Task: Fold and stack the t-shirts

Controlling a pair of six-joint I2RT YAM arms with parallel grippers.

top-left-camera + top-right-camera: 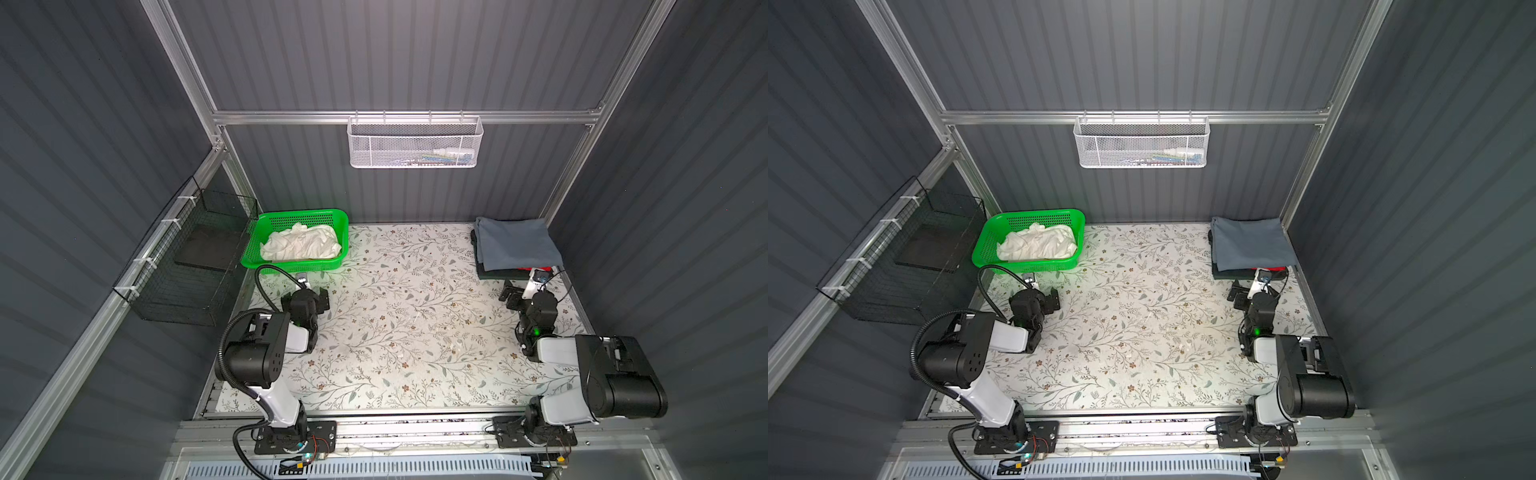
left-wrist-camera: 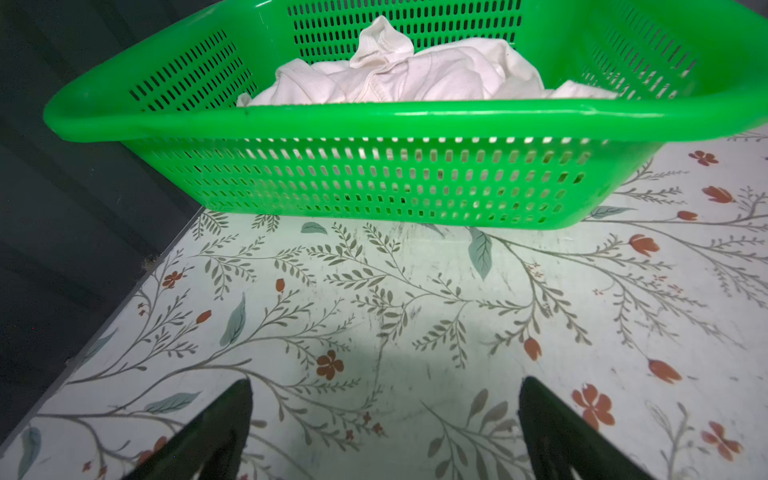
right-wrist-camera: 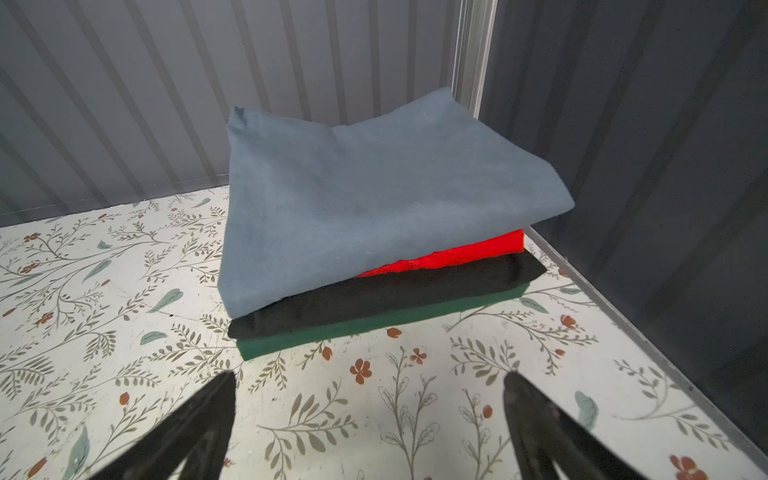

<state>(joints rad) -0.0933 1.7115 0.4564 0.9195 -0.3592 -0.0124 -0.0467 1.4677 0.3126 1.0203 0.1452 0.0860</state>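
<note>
In a top view, the white tee (image 1: 301,245) lies crumpled in the basket (image 1: 249,249) at the far left. The left claw (image 1: 305,300) hovers just before it, wide open and holding nothing. The right claw (image 1: 528,297), also wide open and empty, is near the stack, whose top is the grey tee (image 1: 515,245), in the far right corner. In the left wrist view, the tee is bunched with many folds and one lump stands above the rim. I fear a pinch takes several layers at once, so the tee comes out tangled. A finger may also catch the rim, and the light basket would then come up or tip. In the right wrist view, the grey tee sits skewed and hangs over the red tee (image 3: 457,253), the black tee (image 3: 374,303) and the green tee (image 3: 332,336) beneath. The claw points at their near edge, so I think a small push forward may slide the pile apart.
</note>
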